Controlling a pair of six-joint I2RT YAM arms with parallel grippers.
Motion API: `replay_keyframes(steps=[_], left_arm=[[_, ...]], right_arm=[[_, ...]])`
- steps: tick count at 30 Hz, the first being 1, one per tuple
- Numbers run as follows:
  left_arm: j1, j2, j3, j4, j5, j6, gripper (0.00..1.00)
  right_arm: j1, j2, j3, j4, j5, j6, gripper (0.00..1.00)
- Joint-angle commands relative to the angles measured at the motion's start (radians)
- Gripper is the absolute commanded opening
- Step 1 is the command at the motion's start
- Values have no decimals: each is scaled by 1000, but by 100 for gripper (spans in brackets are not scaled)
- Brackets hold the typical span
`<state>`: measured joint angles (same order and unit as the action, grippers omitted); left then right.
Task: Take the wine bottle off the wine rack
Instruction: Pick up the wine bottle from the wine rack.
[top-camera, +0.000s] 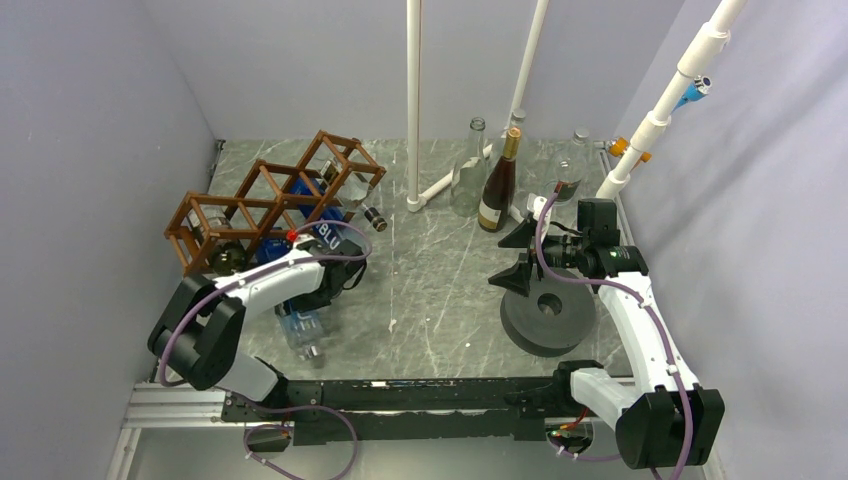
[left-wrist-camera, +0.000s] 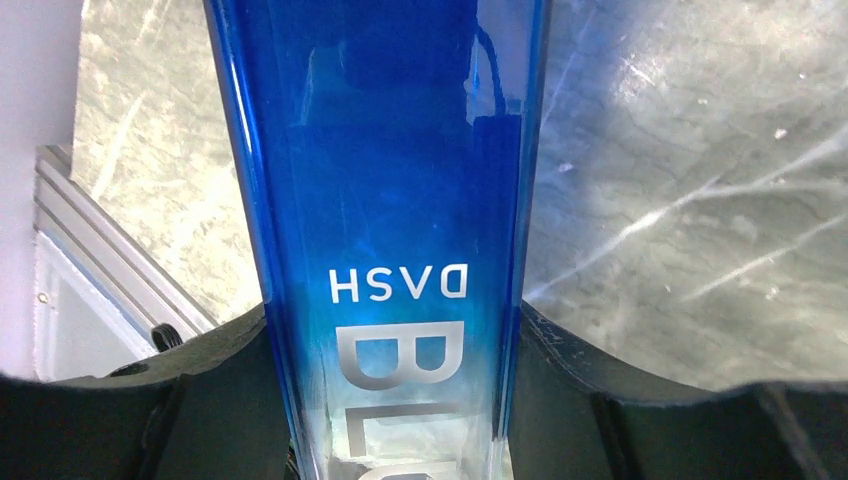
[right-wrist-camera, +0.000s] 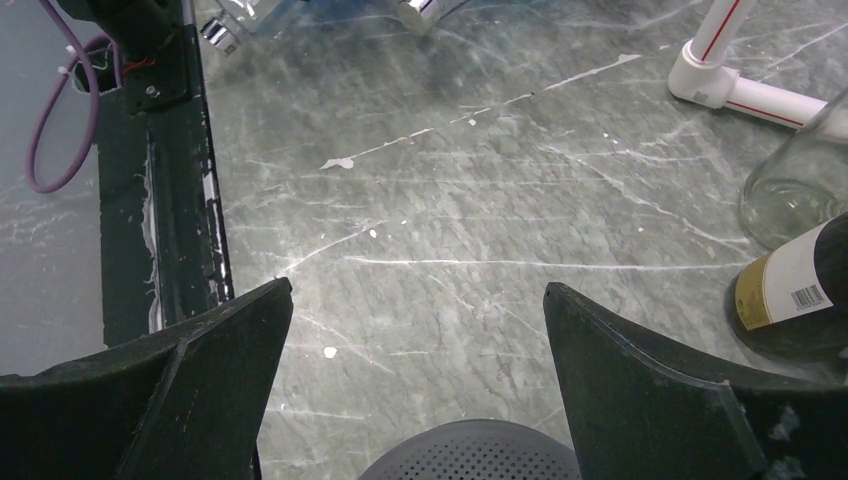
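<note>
gripping now: blue wine bottle (left-wrist-camera: 385, 180) looks part-way in a lower cell of the wine rack (top-camera: 262, 190), left gripper (left-wrist-camera: 390, 340) clamped on its body. right gripper (right-wrist-camera: 415, 300) hangs wide, empty. next likely needs a straight pull clear of the sticks.

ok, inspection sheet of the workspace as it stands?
Surface: grey marbled table, white scuffs.
Job's things: wine rack back left; blue bottle at its front.
Clutter: upright bottles at back, grey disc.
Grippers: left gripper jaws shut on blue bottle; right gripper jaws open, empty.
Cables: purple cables along both arms.
Surroundings: grey walls, white pipes.
</note>
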<state>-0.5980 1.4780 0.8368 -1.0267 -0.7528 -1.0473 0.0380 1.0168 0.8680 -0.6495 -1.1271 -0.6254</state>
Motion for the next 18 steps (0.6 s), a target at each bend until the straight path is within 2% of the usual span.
replay_keyframes(steps=[1,10,18], left_arm=[[-56,-73,45,23,39,-44,9],[-96,-182,5,9,95,-70,2],[-100,-212,-29,-18,112,-108,0]], right_arm=[[-7,-22,8,1,-20,-28,100],[-7,-34,11,-5,-30,-33,100],[-6,-41,11,-7,-39,-34,100]])
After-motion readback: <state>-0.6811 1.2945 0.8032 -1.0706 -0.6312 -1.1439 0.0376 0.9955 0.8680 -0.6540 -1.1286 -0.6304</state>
